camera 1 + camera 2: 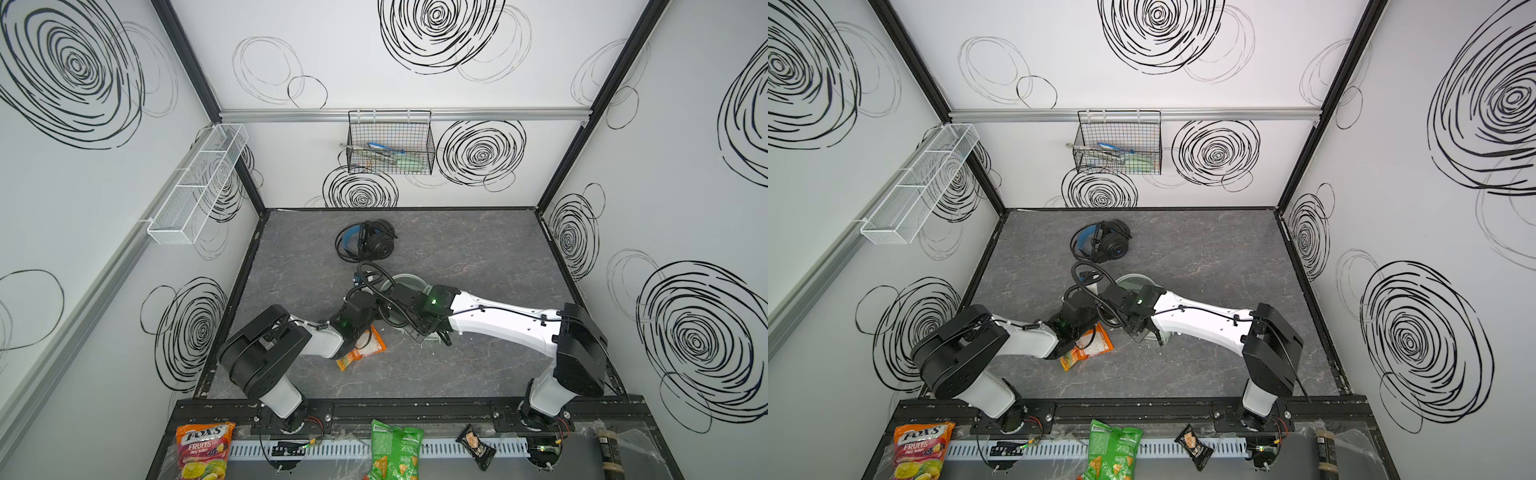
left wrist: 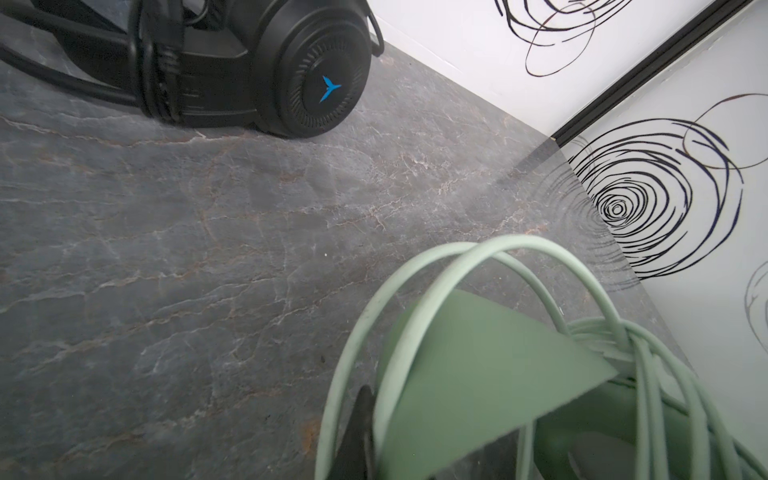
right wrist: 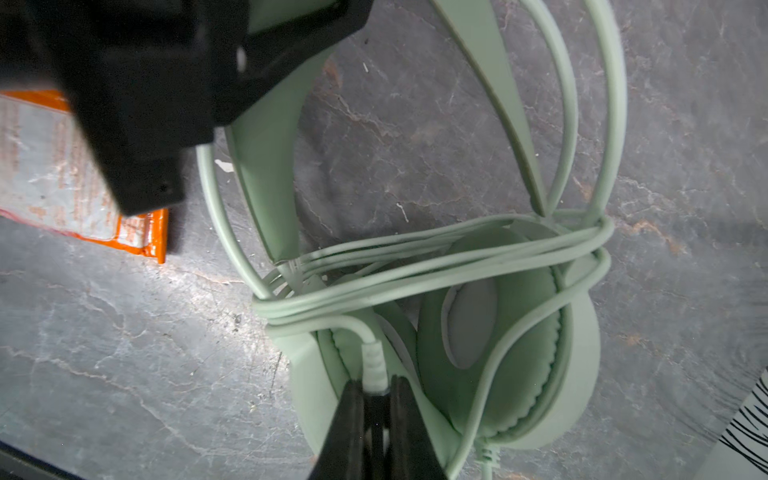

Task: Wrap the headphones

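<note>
The black headphones (image 1: 365,241) (image 1: 1102,241) lie at the back of the table with their cable wound round them; the left wrist view shows an earcup with a blue logo (image 2: 316,87). The mint-green headphones (image 3: 519,353) sit mid-table, mostly under both arms in a top view (image 1: 409,281), cable looped several times round the earcups. My left gripper (image 2: 382,419) is shut on the mint headband (image 2: 478,374); only one finger (image 2: 362,411) shows. My right gripper (image 3: 375,384) is shut on the plug end of the mint cable (image 3: 374,365), beside the earcups.
An orange snack packet (image 1: 361,349) lies under the left wrist. A black wire basket (image 1: 390,143) hangs on the back wall and a white mesh shelf (image 1: 199,183) on the left wall. Candy bag (image 1: 203,451), green chips (image 1: 395,453) and a dark packet (image 1: 476,451) lie on the front ledge.
</note>
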`<state>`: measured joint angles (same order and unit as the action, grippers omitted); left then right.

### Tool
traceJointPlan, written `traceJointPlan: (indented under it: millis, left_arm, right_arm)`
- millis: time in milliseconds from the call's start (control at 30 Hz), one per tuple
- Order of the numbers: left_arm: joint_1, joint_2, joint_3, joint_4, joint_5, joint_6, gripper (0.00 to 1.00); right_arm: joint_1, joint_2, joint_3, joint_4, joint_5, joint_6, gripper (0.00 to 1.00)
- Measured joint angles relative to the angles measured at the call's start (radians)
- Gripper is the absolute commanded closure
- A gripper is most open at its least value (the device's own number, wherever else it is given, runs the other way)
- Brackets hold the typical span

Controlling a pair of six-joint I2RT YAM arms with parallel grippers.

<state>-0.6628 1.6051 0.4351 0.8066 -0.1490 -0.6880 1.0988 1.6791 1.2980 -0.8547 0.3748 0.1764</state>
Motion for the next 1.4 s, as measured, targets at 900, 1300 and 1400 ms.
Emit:
traceJointPlan:
  millis: [900,1300,1400]
  left_arm:
    - [0.005,0.024,0.035,0.05,-0.007,-0.002,1.0]
    - [0.005,0.035,0.046,0.058,0.003,0.0,1.0]
    - [0.009,0.039,0.046,0.058,0.008,0.0,1.0]
  right_arm:
    - [-0.069,0.148,0.147,-0.115,0.146,-0.142,0.82]
    - [-0.12,0.158,0.146,-0.083,0.142,-0.179,0.71]
    - [-0.125,0.161,0.146,-0.073,0.143,-0.182,0.68]
